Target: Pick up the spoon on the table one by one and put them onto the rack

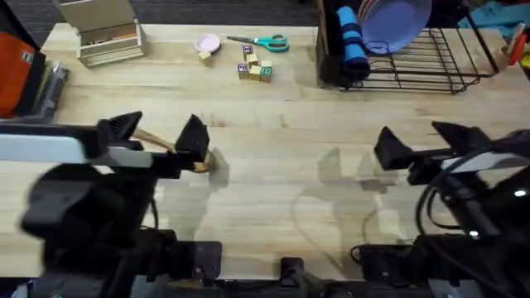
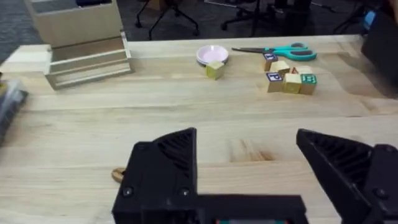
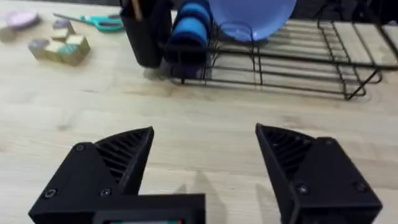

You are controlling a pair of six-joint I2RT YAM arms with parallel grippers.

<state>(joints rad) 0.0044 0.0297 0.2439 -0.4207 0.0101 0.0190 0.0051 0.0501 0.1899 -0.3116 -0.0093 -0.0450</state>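
The left claw [image 1: 159, 136] is hanging with its fingers spread wide over the spoon [image 1: 178, 152], which is lying at nine o'clock on the surface [image 1: 273, 174]. The right claw [image 1: 414, 141] is hovering wide and empty at three o'clock. The rack [image 1: 414, 62] is sitting at one o'clock.
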